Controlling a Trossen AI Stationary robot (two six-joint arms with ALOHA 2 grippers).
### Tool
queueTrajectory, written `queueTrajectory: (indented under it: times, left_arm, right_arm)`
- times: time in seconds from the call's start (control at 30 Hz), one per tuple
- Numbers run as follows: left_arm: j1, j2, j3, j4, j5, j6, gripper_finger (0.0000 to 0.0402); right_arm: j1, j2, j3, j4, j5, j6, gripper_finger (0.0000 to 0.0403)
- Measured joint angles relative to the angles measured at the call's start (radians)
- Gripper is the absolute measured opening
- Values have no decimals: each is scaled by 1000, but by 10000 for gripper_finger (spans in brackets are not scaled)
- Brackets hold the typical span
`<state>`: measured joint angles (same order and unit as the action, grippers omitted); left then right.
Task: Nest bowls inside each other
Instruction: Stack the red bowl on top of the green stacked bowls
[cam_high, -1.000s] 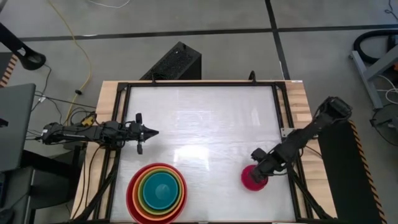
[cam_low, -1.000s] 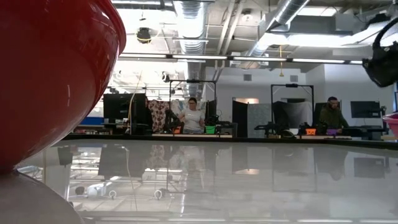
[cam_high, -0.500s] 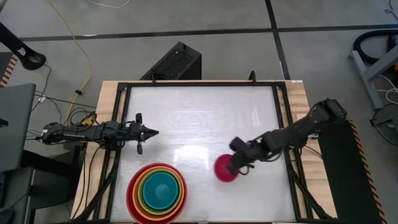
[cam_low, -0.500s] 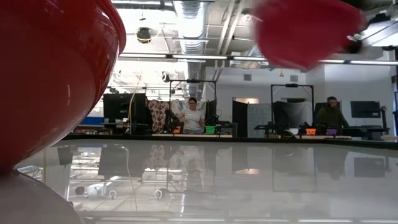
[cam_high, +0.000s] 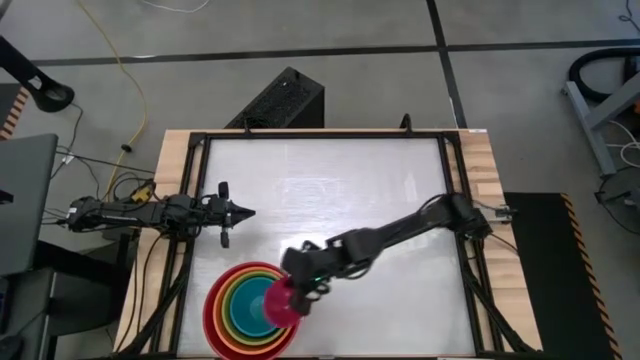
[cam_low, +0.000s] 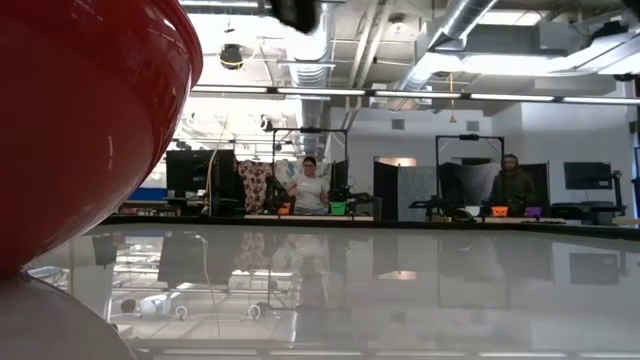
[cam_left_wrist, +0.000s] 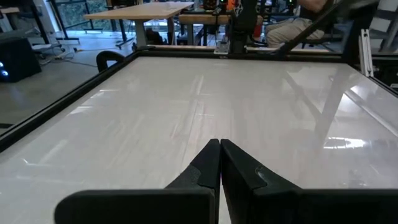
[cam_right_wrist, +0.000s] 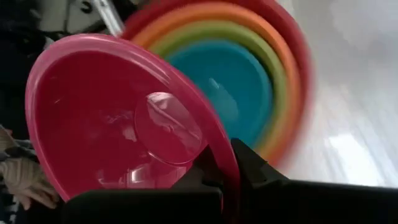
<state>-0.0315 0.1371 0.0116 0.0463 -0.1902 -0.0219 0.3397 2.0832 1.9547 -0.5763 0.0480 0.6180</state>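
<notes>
High view: right pincer (cam_high: 297, 290) clamps the rim of the magenta bowl (cam_high: 282, 303), held above the near right edge of the nested stack (cam_high: 235, 310) (red, orange, green, teal) at the desk (cam_high: 330, 190) front left. Left pincer (cam_high: 243, 212) closed, parked at the desk's left edge, well apart from the stack.

Low view: red bowl (cam_low: 85, 120) fills the left side, blocking that part of the room; people (cam_low: 309, 186) at benches far behind.

Left wrist view: closed fingers (cam_left_wrist: 211, 163) over bare desk.

Right wrist view: magenta bowl tilted, rim pinched, covering part of the teal bowl (cam_right_wrist: 239, 87).
</notes>
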Motion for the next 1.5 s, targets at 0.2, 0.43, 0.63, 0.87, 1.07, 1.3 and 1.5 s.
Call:
queueTrajectory:
  times: [0.2, 0.43, 0.63, 0.87, 1.07, 1.3, 1.5]
  left_arm:
    - [0, 0, 0, 0, 0, 0, 0]
    - [0, 0, 0, 0, 0, 0, 0]
    - [0, 0, 0, 0, 0, 0, 0]
    - [0, 0, 0, 0, 0, 0, 0]
    - [0, 0, 0, 0, 0, 0, 0]
    - [0, 0, 0, 0, 0, 0, 0]
    - [0, 0, 0, 0, 0, 0, 0]
  right_arm:
    - [-12, 245, 338, -50, -48, -78, 17]
    - [-29, 360, 376, 36, -85, -49, 17]
    - [-33, 382, 376, 27, -92, -35, 18]
    - [-33, 393, 376, 9, -73, -16, 18]
    - [-33, 393, 376, 11, -9, -15, 30]
    - [-32, 393, 376, -11, -40, 11, 71]
    - [-32, 393, 376, -14, -51, 13, 104]
